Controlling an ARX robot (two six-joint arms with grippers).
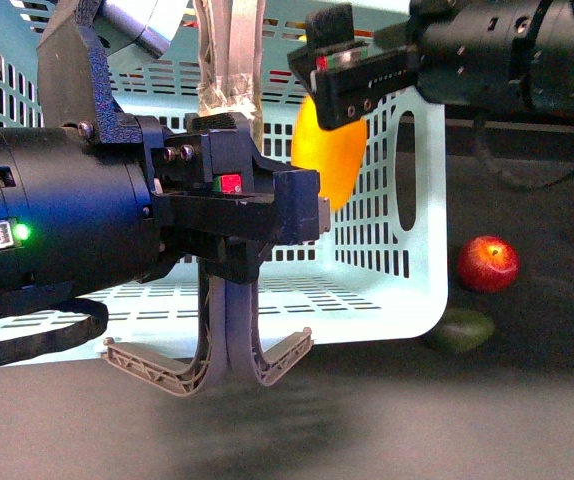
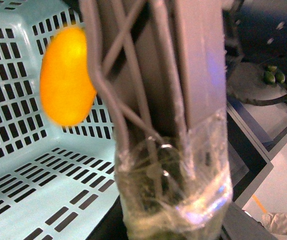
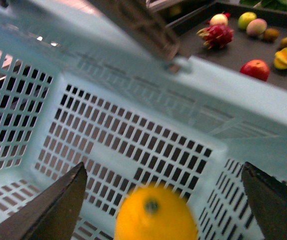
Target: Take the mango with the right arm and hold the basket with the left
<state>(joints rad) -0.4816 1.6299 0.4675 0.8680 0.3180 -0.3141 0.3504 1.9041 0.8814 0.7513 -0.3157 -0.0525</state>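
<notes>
Yellow-orange mango [image 3: 156, 212] loose between wide-spread right fingers [image 3: 53, 205], left fingers [image 1: 292, 205] clamped on basket handles [image 1: 225, 320]

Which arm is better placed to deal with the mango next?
Right. The right end effector is open directly over the mango; the left end effector is clamped on the basket handles.

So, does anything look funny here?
Yes. The mango is blurry and seems to hang in the air inside the basket. It touches neither finger of the open right gripper, so it is probably falling.
</notes>
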